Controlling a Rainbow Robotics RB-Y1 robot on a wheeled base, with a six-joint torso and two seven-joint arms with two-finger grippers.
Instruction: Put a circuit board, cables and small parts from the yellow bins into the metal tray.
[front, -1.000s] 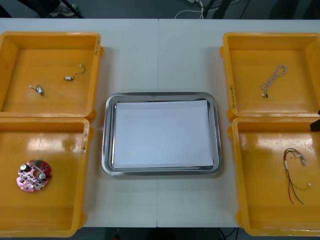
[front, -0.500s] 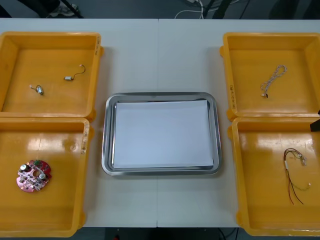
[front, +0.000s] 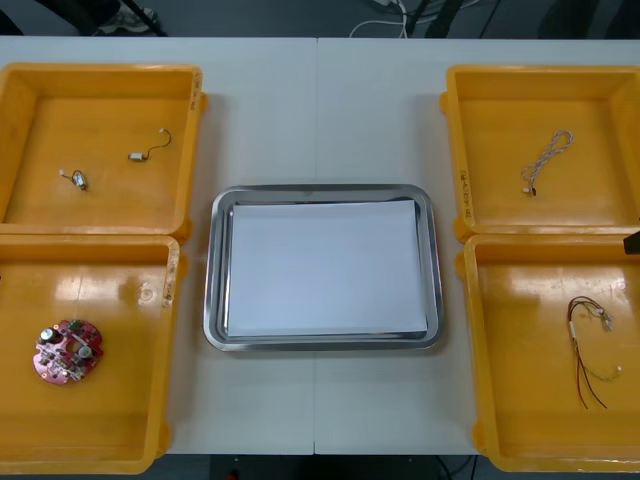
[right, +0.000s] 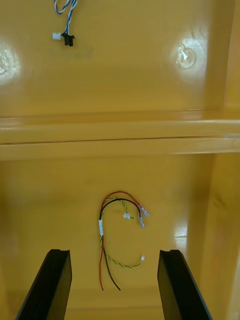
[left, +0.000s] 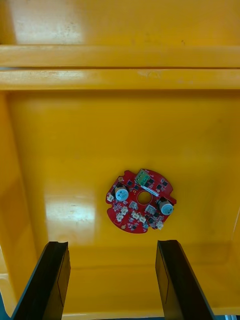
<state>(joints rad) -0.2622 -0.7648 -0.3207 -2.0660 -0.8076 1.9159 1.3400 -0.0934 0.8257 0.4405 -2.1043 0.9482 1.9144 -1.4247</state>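
Note:
A round red circuit board (front: 68, 351) lies in the near left yellow bin (front: 172, 300). In the left wrist view my left gripper (left: 112, 280) is open, with the circuit board (left: 140, 201) just beyond its fingertips. Two small metal parts (front: 137, 155) (front: 75, 179) lie in the far left bin (front: 195, 150). A red and yellow cable (front: 588, 350) lies in the near right bin (front: 470, 330). My right gripper (right: 114, 282) is open above that cable (right: 117, 225). A twisted blue and white cable (front: 545, 160) rests in the far right bin (front: 455, 150).
The metal tray (front: 215, 270), white inside, sits in the middle of the table between the bins. A dark bit of the right arm (front: 633, 242) shows at the table's right edge. The blue and white cable's end (right: 65, 20) lies past the wall between the right bins.
The dark bit of the right arm at the table's right edge has shrunk and shifted slightly. The objects in the bins have not moved.

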